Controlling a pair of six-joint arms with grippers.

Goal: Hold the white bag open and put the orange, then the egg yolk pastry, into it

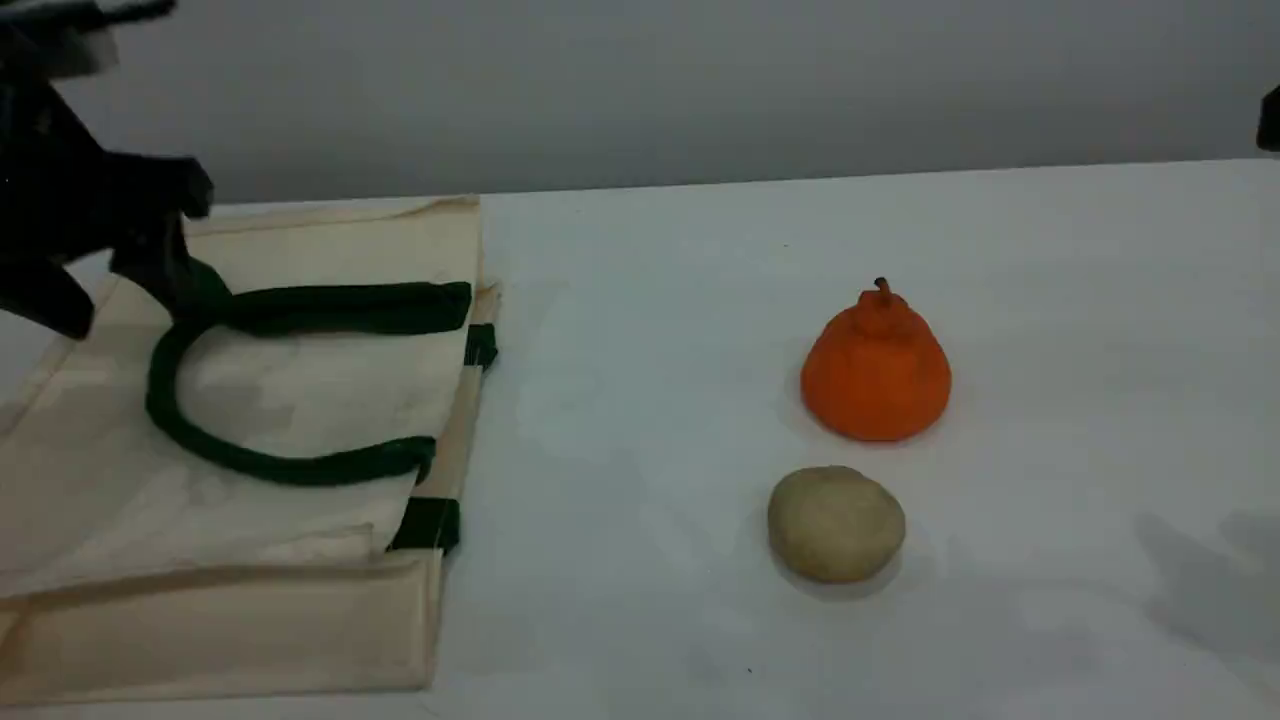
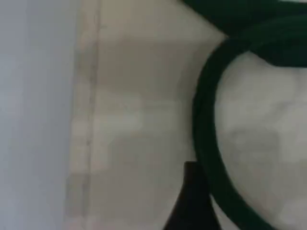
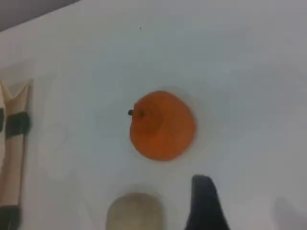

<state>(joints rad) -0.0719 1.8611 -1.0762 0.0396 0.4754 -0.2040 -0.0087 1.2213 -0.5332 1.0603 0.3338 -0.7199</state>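
Note:
The white bag [image 1: 300, 400] lies flat on the table's left side, with its dark green handle [image 1: 290, 308] looped on top. My left gripper [image 1: 120, 305] hovers open over the bag's far left part, one finger right beside the handle's bend. In the left wrist view its fingertip [image 2: 189, 201] sits next to the handle [image 2: 206, 143] on the canvas [image 2: 134, 120]. The orange [image 1: 876, 370] stands upright right of centre, and the egg yolk pastry [image 1: 836, 523] lies just in front of it. The right wrist view looks down on the orange [image 3: 162, 125] and the pastry [image 3: 135, 211]. One fingertip [image 3: 204, 206] shows there, holding nothing.
The white table [image 1: 650, 300] runs back to a grey wall. A dark bit of the right arm [image 1: 1270, 118] shows at the scene view's right edge. The bag's mouth edge with its green patches [image 3: 17, 123] appears at the left of the right wrist view.

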